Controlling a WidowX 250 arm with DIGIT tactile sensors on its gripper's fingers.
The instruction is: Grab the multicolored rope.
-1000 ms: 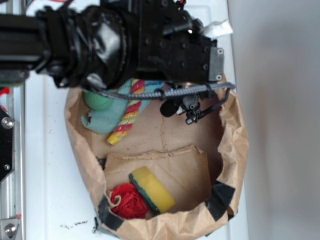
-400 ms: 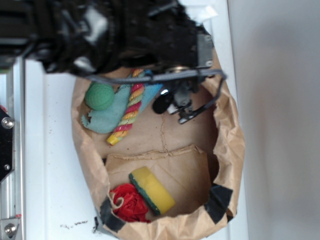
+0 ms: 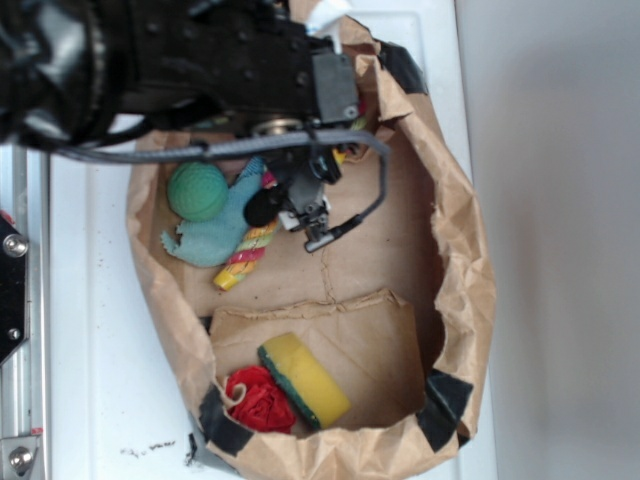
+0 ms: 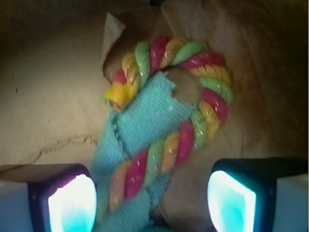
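In the wrist view the end effector (image 4: pixel 152 195) is spread wide and grasps nothing, its two glowing pale-teal fingertips (image 4: pixel 72 203) at the lower corners with a clear gap between them. Straight beyond that gap lies the thick twisted cane-shaped rope with red, yellow and pale-green stripes (image 4: pixel 193 130), its straight part running down between the fingertips and its hook curling away to a yellow end cap. It rests partly on a teal knitted cloth rag (image 4: pixel 137 125), which passes under the hook.

Compared with a second ago, the arm has swung from the right part of the crumpled brown paper bag (image 3: pixel 455 270) over to the left and now sits directly above the rope (image 3: pixel 243 258), so that only the rope's lower end shows below it in the exterior view. This looks like the alignment step done; descent and closing remain, and the fingers may pinch the cloth along with the rope.

Beside the rag sits a green ball (image 3: pixel 197 191). Farther along the bag floor lie a yellow sponge with a green backing (image 3: pixel 305 378) and a red knotted yarn bundle (image 3: pixel 260 400). The bag stands on a white table (image 3: pixel 100 350), with a plain grey surface to the right.
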